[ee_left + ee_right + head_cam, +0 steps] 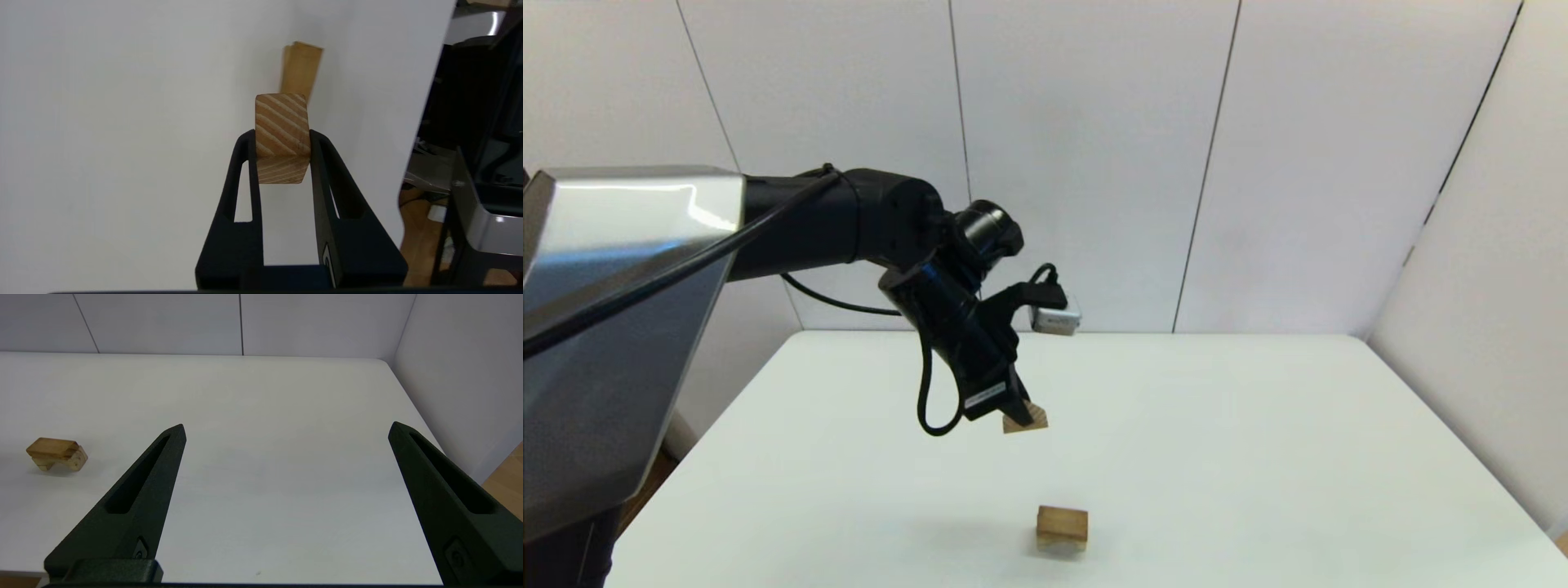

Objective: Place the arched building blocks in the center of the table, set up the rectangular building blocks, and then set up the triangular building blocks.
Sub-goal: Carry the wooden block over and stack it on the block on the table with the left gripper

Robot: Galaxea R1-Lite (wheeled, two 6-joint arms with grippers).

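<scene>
My left gripper (1011, 408) hangs above the middle of the white table (1258, 425), shut on the triangular block (1027, 420), a small tan wedge. In the left wrist view the wedge (282, 139) sits clamped between the two black fingers. Nearer the table's front edge stands the rectangular slab (1063, 518), lying flat on top of the paler arched block (1062, 541). The right wrist view shows that same stack, slab (52, 446) over arch (77, 460), off to one side. My right gripper (287, 428) is open and empty over bare tabletop, away from the stack.
White wall panels (1094, 163) close off the table's back and right side. The left arm's shiny link (613, 327) fills the left of the head view. Past the table edge in the left wrist view are the robot's body (482, 196) and wooden floor (416, 245).
</scene>
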